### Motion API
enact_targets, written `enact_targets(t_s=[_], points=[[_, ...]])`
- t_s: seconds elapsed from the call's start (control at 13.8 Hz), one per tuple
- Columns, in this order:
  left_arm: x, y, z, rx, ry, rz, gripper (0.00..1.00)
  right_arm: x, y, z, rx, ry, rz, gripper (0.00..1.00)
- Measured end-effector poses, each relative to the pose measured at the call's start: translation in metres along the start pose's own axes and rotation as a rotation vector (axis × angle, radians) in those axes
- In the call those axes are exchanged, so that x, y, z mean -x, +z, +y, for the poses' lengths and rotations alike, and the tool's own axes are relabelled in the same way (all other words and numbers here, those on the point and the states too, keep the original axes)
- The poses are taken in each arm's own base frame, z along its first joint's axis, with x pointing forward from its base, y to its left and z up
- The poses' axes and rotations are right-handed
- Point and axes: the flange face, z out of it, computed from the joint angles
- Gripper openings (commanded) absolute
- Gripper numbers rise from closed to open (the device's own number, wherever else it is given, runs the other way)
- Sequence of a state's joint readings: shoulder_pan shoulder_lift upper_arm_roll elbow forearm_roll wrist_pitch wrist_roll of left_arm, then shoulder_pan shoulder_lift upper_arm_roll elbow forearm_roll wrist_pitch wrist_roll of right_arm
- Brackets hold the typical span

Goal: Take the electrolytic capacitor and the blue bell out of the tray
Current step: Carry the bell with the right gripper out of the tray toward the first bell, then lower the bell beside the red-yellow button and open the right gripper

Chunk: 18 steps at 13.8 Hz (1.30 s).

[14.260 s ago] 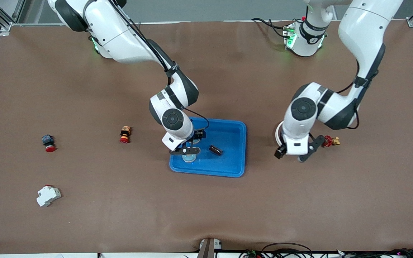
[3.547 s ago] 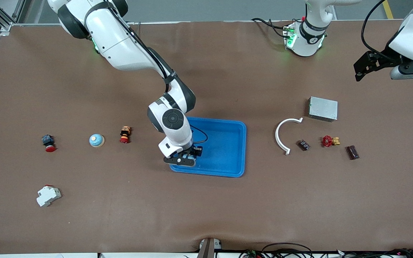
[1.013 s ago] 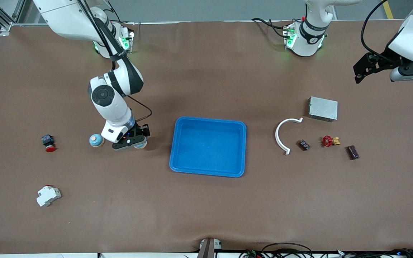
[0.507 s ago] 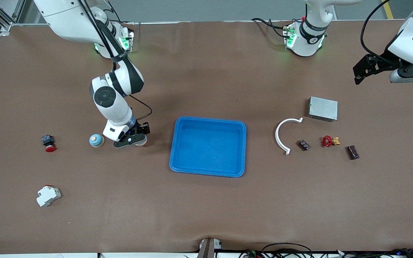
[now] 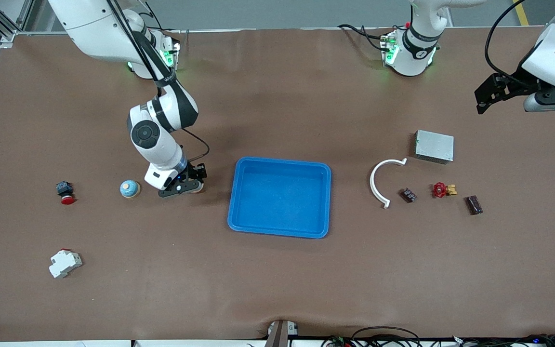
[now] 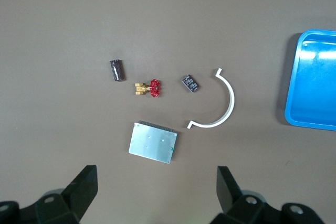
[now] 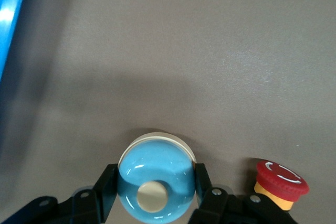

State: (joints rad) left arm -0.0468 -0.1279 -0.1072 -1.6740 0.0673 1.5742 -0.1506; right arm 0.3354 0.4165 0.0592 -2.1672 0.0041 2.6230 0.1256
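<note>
Right gripper (image 5: 184, 187) is clamped on a blue bell (image 7: 156, 180), low over the table between the tray (image 5: 324, 202) and a second bell (image 5: 129, 189). The wrist view shows both fingers (image 7: 105, 188) pressed against the dome's flanks, base facing the table, with a red button (image 7: 280, 180) just beside the gripper. The tray holds nothing; the capacitor (image 5: 473, 205) lies on the table toward the left arm's end, near a red valve (image 5: 443, 189), a small black part (image 5: 407, 195), a white arc (image 5: 381, 185) and a grey box (image 5: 434, 146).

Hazards:
- The dome is smooth and rounded. Pads seated on its curve may let it squirt out or tilt when the grip relaxes.
- Release above the surface would let the bell drop and roll.
- Descent close to the red button risks a finger striking and shifting it.

Pose: the right arm reaches from its base with the forearm pitched steeply down and the wrist near vertical. Left gripper (image 5: 492, 91) waits high over the left arm's end of the table, fingers (image 6: 84, 184) spread wide and holding nothing.
</note>
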Motion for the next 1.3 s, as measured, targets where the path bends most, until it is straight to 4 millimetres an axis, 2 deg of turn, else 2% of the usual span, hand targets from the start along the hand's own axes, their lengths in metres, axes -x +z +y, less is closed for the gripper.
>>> enact_targets(t_s=[0.43, 0.58, 0.65, 0.72, 0.8, 0.87, 1.3], points=[[0.000, -0.002, -0.002, 0.001, -0.003, 0.004, 1.00, 0.000, 0.002, 0.000, -0.001, 0.003, -0.004, 0.08], [0.000, -0.003, -0.002, 0.001, -0.004, 0.005, 1.00, 0.000, 0.003, 0.000, -0.001, 0.002, -0.005, 0.19], [0.000, -0.003, -0.002, 0.001, -0.004, 0.006, 1.00, 0.000, 0.003, 0.000, -0.001, 0.001, -0.005, 0.35], [0.000, -0.003, -0.002, 0.001, -0.004, 0.006, 1.00, 0.000, 0.003, 0.000, -0.001, 0.000, -0.005, 0.46], [-0.001, -0.004, -0.002, 0.002, -0.004, 0.008, 1.00, 0.000, 0.003, 0.000, -0.001, 0.000, -0.005, 0.92], [-0.001, -0.005, -0.002, 0.002, -0.005, 0.011, 1.00, 0.000, 0.003, 0.000, -0.001, -0.001, -0.004, 1.00], [-0.001, -0.013, -0.003, 0.005, -0.005, 0.028, 1.00, -0.005, -0.007, -0.001, 0.001, -0.005, -0.022, 1.00]])
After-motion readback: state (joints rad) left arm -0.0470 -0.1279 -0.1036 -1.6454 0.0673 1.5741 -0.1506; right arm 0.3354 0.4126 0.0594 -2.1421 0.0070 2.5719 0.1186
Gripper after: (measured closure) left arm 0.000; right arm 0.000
